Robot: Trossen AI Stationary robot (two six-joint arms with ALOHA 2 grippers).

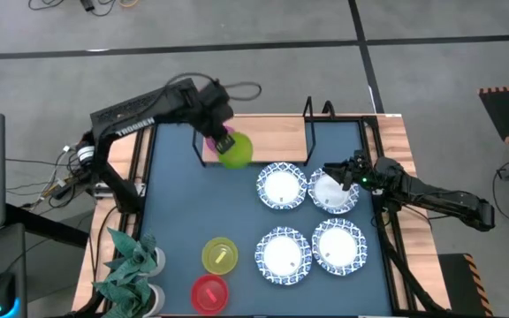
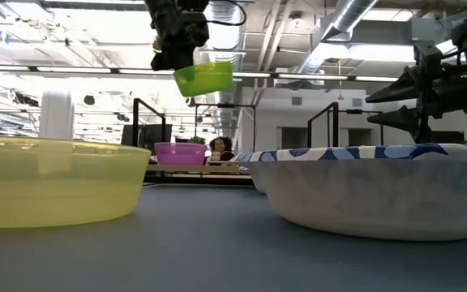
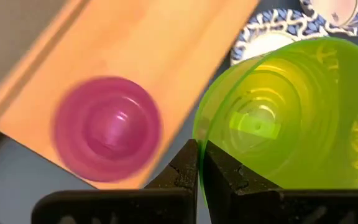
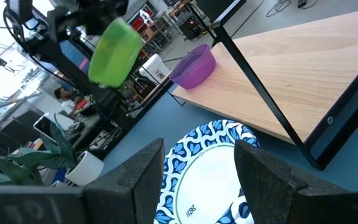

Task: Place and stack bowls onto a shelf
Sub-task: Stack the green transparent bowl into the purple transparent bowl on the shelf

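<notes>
Two dark, matte arms of boxy jointed segments; the left arm [image 1: 135, 115] bears white "TROSSEN" lettering, the right arm [image 1: 431, 196] a small green light.

One word could be read: white lettering "TROSSEN" ran along the upper link of the left arm [image 1: 129, 119] in the high view, its first letters partly foreshortened; a small dark mark sat on the white centre of the blue-rimmed bowl [image 4: 199, 180] in the right wrist view, too small to make out; no other label, number or sign was legible.
</notes>
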